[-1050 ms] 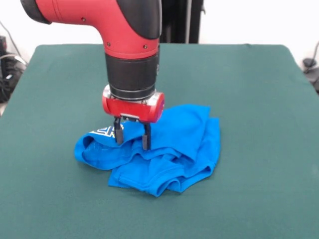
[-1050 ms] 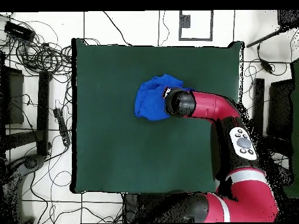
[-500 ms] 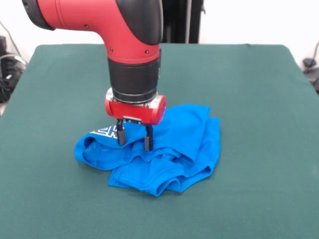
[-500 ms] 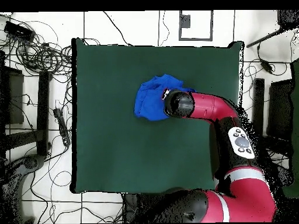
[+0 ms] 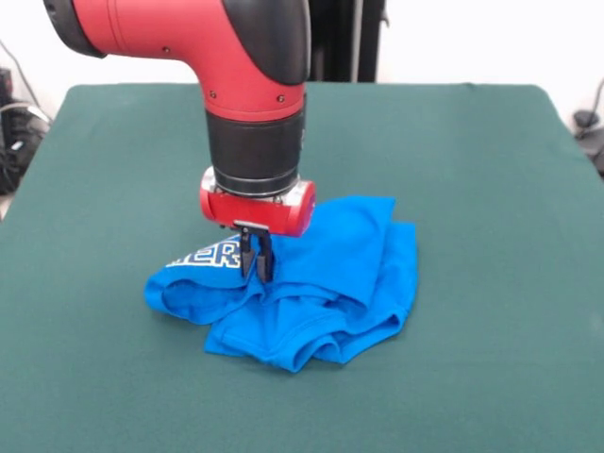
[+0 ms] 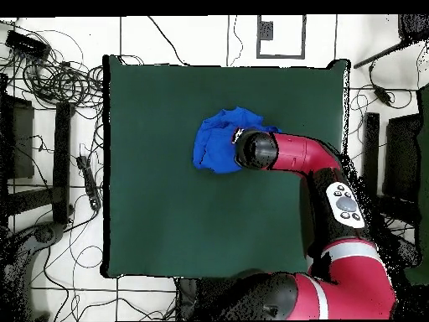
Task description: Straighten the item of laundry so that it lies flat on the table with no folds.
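Since a second ago the gripper (image 5: 256, 264) has pinched shut on a ridge of the limp, light T-shirt (image 5: 321, 283), crumpled mid-table (image 5: 472, 189), beside its lettering

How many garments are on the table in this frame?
1. A crumpled blue T-shirt lies near the middle of the green table, under the gripper, whose fingers are closed on a fold of it. Nothing suggests another garment beneath, though the heap could hide one.
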